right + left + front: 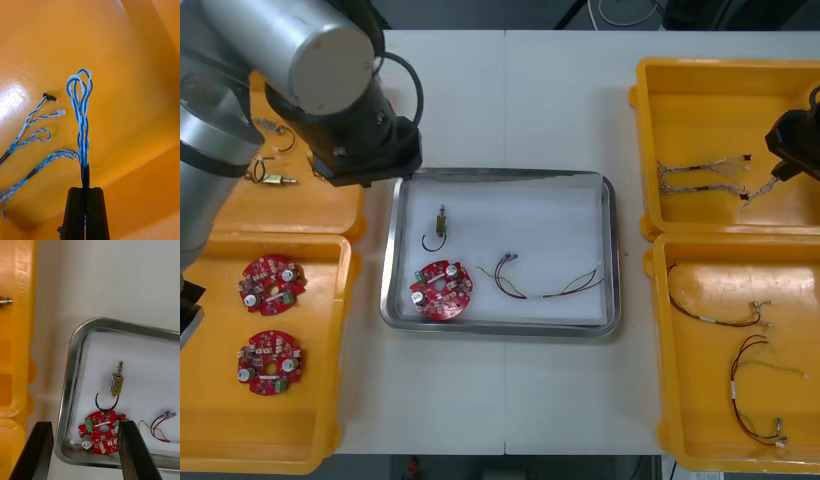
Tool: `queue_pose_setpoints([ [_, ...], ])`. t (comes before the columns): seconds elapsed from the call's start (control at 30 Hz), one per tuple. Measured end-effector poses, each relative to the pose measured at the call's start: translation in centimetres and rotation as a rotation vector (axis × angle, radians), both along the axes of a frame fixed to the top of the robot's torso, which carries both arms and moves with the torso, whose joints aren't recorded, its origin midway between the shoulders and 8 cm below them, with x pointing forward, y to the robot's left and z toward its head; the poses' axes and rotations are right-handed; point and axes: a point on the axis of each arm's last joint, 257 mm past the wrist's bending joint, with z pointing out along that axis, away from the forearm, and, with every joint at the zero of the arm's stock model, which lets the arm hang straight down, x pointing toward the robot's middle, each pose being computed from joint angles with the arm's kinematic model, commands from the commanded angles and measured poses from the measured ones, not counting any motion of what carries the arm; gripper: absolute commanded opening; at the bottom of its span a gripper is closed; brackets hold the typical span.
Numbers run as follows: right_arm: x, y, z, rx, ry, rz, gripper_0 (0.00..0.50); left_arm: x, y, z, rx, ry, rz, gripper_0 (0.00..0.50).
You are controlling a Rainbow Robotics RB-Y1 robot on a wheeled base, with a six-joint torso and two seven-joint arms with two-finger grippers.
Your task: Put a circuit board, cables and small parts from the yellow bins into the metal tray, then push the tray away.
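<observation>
Two yellow plastic bins (240, 440) stand at each side of the light table (500, 100), four in all. The near left bin (320, 410) holds two round red circuit boards (273, 281). The near right bin (700, 420) holds two thin red and black cables (733, 390). Between them, the shiny metal tray (550, 215) carries a third red board (441, 290), one small metal part (441, 222) with a black lead, and one red and yellow cable (167, 414). The left gripper (83, 423) hangs above the tray's left side, fingers spread wide. In the far right bin (700, 110), the right gripper (85, 189) has its fingers pinching one twisted blue and white cable (80, 112). At least two more blue and white strands (33, 120) lie beside it. The boards' print is too small to read.
</observation>
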Motion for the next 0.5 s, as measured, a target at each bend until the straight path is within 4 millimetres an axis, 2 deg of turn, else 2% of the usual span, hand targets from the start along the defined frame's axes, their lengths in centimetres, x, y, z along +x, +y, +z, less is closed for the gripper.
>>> queue_pose_setpoints([
  [0.2, -2.3, 0.6, 2.5, -0.060, 0.032, 0.185, 0.000, 1.5, 3.8, 2.5, -0.057, -0.033, 0.106, 0.500],
  [0.5, -1.2, 2.0, 8.2, -0.250, -0.122, 0.448, 0.000, 2.7, 11.8, 2.5, -0.112, 0.026, 0.330, 0.500],
])
